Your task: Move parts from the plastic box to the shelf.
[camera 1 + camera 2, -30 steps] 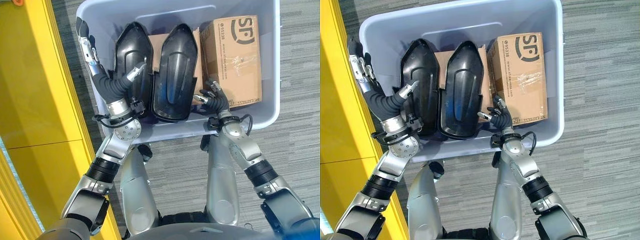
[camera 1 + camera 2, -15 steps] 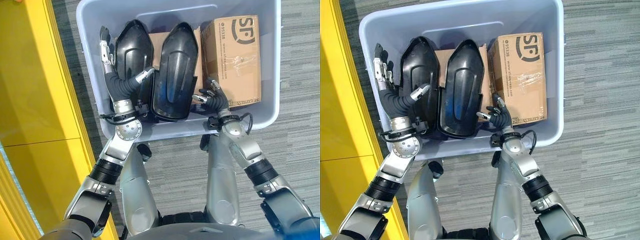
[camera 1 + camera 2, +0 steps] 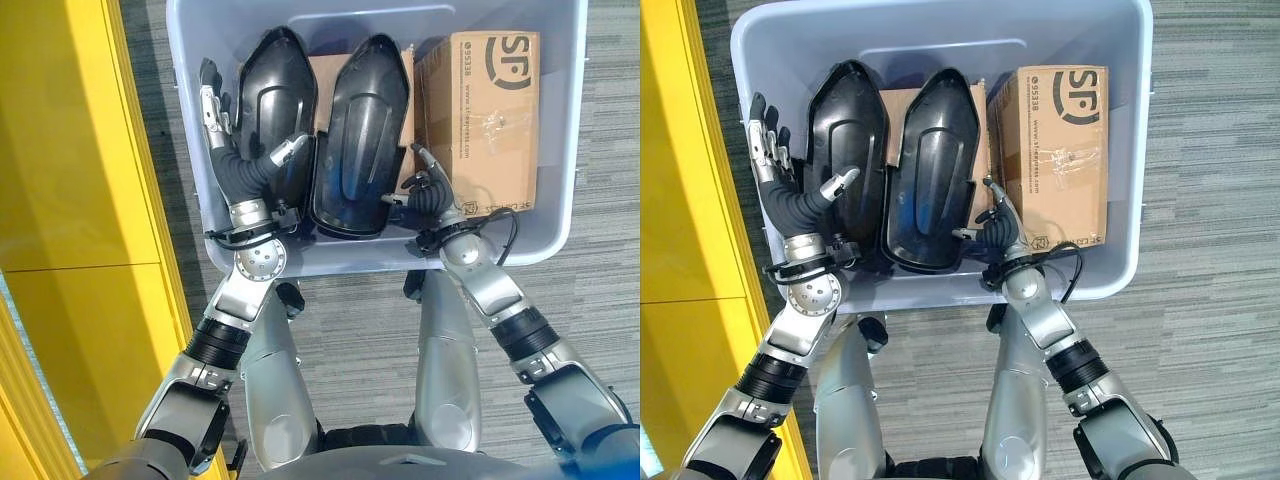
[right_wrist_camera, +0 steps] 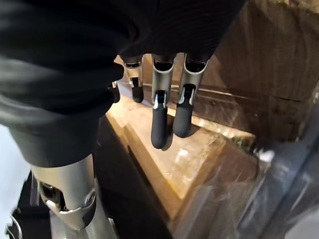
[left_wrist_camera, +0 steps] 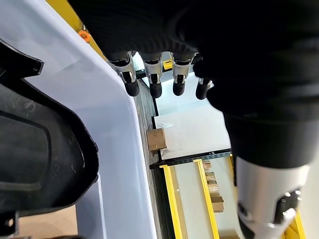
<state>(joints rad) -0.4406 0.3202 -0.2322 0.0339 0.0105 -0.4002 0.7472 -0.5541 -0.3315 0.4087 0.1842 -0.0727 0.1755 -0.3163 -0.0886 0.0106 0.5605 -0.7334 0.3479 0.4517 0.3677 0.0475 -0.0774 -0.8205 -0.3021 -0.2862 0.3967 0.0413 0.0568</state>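
A pale blue plastic box stands on the floor in front of me. Two black moulded parts lie in it side by side, the left part and the right part. My left hand is above the box, near its left wall and the left part. Its fingers are straight along the wall and its thumb hovers above that part. My right hand sits open in the gap between the right part and a cardboard box, fingers relaxed, holding nothing.
A flat piece of cardboard lies behind the two black parts. A yellow shelf frame runs along my left, close to the plastic box. Grey carpet covers the floor around the box.
My left hand came a little lower and to the right, still above the box. The right hand edged a little further in. The camera shifted slightly.
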